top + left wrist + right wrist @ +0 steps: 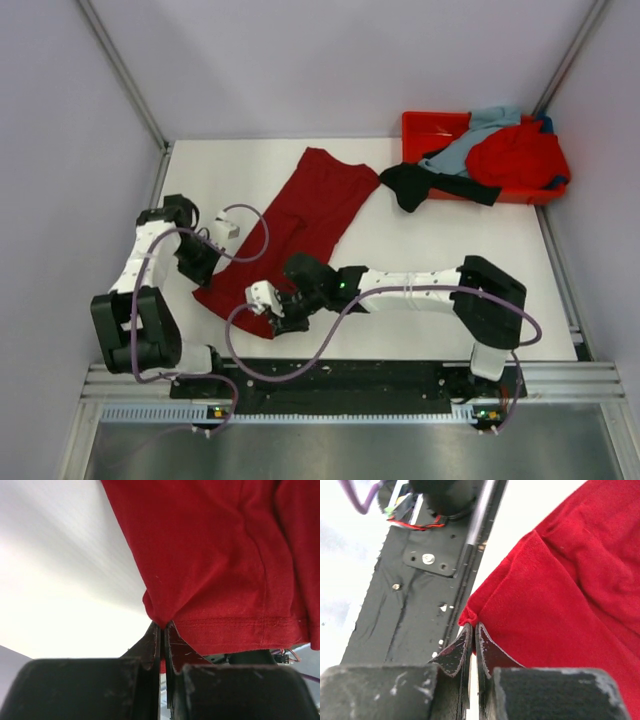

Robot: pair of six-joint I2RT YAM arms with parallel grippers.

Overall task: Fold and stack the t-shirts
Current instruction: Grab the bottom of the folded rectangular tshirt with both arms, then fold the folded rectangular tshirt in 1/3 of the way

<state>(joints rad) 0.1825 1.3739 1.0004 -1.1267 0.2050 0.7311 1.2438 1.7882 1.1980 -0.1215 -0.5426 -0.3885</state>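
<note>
The dark crimson t-shirt (305, 215) lies stretched diagonally across the table, its hem nearest the arms. My left gripper (207, 280) is shut on the hem's left corner; in the left wrist view the cloth (225, 555) bunches between the closed jaws (163, 626). My right gripper (268, 318) is shut on the hem's other corner; in the right wrist view the cloth (560, 595) is pinched at the gripper's tips (473, 626). The bright red shirt (518, 155) and the pale grey-blue shirt (478, 138) lie in the tray. The black shirt (425, 185) hangs out of it onto the table.
The rigid orange-red tray (425, 125) stands at the back right corner. Grey walls close in the table on the left, back and right. The black base rail (415, 595) runs along the near edge, just beside the right gripper.
</note>
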